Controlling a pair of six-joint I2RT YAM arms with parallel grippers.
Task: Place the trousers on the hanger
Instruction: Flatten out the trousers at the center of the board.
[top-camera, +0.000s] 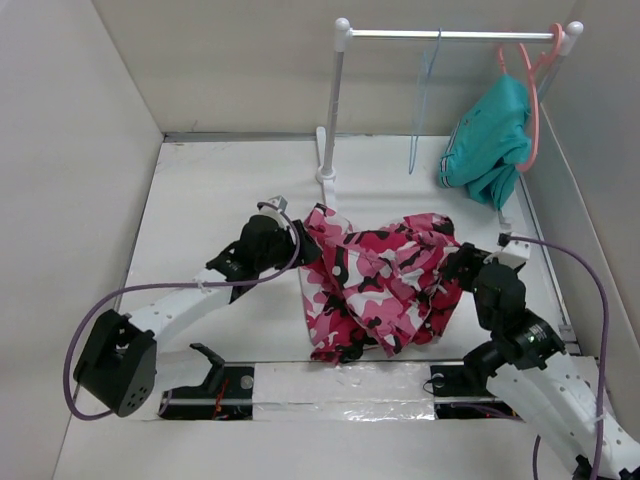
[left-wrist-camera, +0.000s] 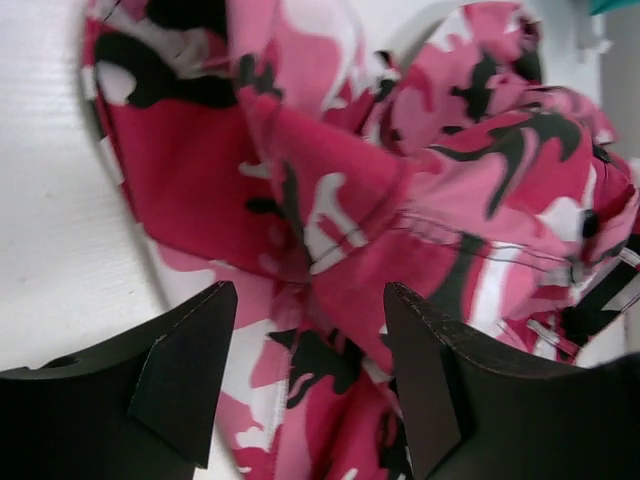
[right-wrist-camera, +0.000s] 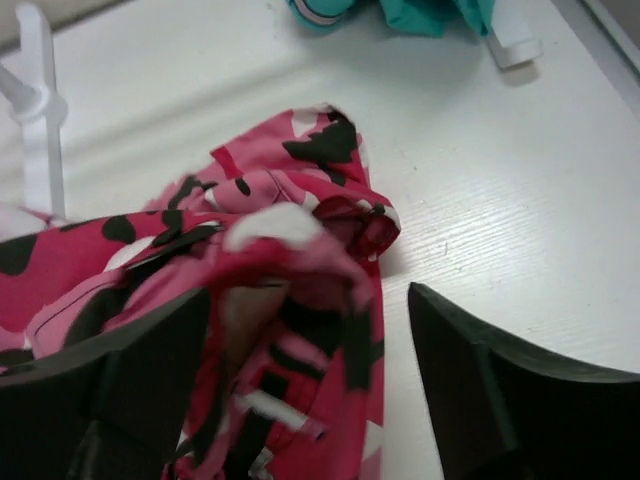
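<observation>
The trousers (top-camera: 385, 282), in pink, white and black camouflage, lie crumpled on the white table between my two arms. My left gripper (top-camera: 305, 250) is open at their left edge, and folds of the cloth (left-wrist-camera: 330, 230) lie between and beyond its fingers. My right gripper (top-camera: 455, 262) is open at their right edge, and a bunched fold (right-wrist-camera: 300, 290) sits between its fingers. The pale-blue translucent hanger (top-camera: 425, 100) hangs from the rail (top-camera: 450, 34) at the back, empty.
A white rack post (top-camera: 336, 110) stands on its base just behind the trousers. A coral-pink hanger (top-camera: 535, 90) with a teal garment (top-camera: 490, 140) hangs at the rail's right end. Walls close in the table on the left, back and right.
</observation>
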